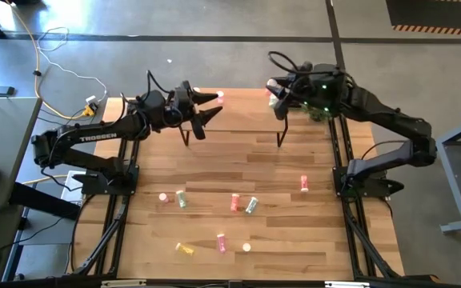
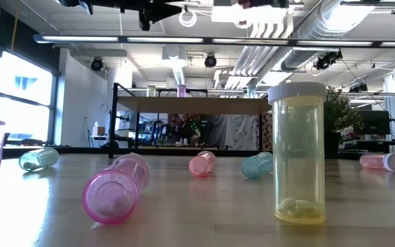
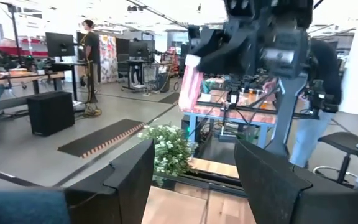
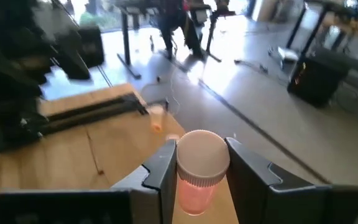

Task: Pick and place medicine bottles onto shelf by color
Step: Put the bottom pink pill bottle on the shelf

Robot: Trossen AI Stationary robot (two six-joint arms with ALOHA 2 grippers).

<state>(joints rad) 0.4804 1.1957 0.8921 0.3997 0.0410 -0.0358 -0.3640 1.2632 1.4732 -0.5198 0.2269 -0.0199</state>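
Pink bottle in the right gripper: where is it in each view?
High: pink bottle over shelf right end, in right gripper.
Low: cannot tell; arms cropped at top.
Left wrist: bottle upper centre, held by far arm.
Right wrist: bottle bottom centre, between fingers.
Landmark: shelf.

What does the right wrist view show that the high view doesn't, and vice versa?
Right wrist only: the right gripper shut on a pink bottle with a white cap, seen close up, fingers on both sides.

High only: the whole table and loose bottles lying across the near half.

Both: the right gripper at the table's far edge, the wood surface, and a small pink bottle standing at that far edge.
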